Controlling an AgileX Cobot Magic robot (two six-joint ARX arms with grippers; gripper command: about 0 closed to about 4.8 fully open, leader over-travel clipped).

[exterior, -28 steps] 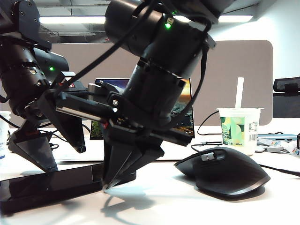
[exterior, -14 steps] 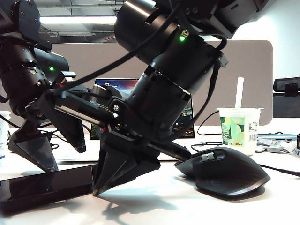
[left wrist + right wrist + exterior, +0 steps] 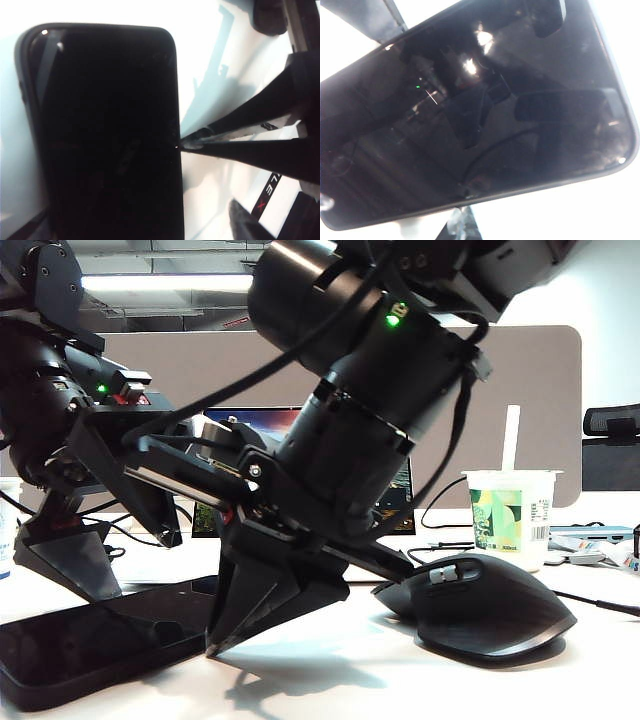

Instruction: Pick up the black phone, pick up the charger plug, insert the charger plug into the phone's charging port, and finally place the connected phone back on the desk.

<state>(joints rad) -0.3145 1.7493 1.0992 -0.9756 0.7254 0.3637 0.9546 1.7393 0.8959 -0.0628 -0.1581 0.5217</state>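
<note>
Phone's near end has shifted toward the camera since a second ago. Left gripper [image 3: 95, 565] is spread fully open, straddling the black phone [image 3: 90, 650] near the front-left edge, holding nothing. Right gripper [image 3: 215, 645] is closed, empty, its tip touching the phone's long edge [image 3: 176, 146].

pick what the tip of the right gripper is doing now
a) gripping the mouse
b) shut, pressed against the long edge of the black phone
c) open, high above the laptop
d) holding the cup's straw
b: in the left wrist view the shut tip of the right gripper meets the long edge of the black phone, and the exterior view shows it down at the desk beside the phone.
</note>
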